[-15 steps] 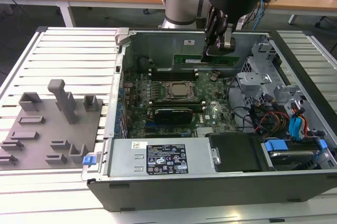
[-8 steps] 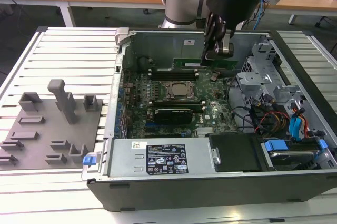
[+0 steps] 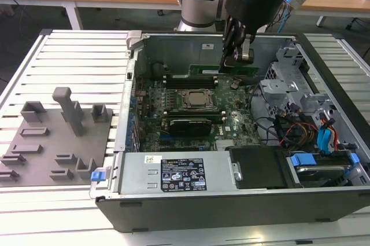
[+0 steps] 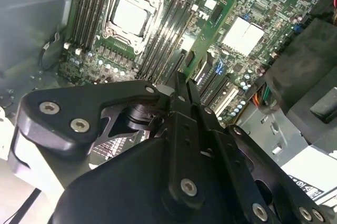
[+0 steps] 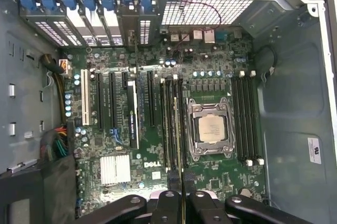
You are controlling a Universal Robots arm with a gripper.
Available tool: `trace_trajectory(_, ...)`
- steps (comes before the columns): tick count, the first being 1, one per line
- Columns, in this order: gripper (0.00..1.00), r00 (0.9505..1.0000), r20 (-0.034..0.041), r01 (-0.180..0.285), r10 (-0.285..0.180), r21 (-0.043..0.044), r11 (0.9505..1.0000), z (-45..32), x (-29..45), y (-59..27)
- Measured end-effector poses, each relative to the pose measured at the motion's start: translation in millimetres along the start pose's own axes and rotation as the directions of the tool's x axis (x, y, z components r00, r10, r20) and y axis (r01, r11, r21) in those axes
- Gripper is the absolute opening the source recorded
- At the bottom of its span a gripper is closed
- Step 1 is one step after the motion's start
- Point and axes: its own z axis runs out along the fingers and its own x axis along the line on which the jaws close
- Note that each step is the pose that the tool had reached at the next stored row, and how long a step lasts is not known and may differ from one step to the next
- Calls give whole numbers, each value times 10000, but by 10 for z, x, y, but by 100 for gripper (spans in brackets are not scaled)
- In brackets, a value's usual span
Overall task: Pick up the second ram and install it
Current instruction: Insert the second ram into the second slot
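Second ram [image 3: 206,70]: green stick gripped by the pincer [image 3: 233,65], inside the open computer case [image 3: 231,202], over the motherboard [image 3: 231,121].
Pincer state: narrow, clamped on the stick's upper edge, near the middle of its length.
Place: high above the board, on the near side of the processor socket [image 3: 195,99]; well above the memory sockets [image 3: 188,79], touching none.
Done, by judgement: pickup finished.
Left, by judgement: lining up with the sockets and seating; latches too small to read.
Long axis: level, from the exterior view's left to its right, parallel to the memory sockets.
Facing: on edge, thin side up, contact edge down toward the board.
Elsewhere: grey fixture plate [image 3: 52,136] on the desk [image 3: 87,49], well apart at the exterior view's left.
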Motion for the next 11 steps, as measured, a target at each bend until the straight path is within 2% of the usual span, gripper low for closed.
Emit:
trace_trajectory(7, 13, 10000, 0, 2, -2, 0, 10000, 83, -80, -2)
trace_trajectory(11, 13, 10000, 0, 0, 0, 0, 10000, 150, -82, -7)
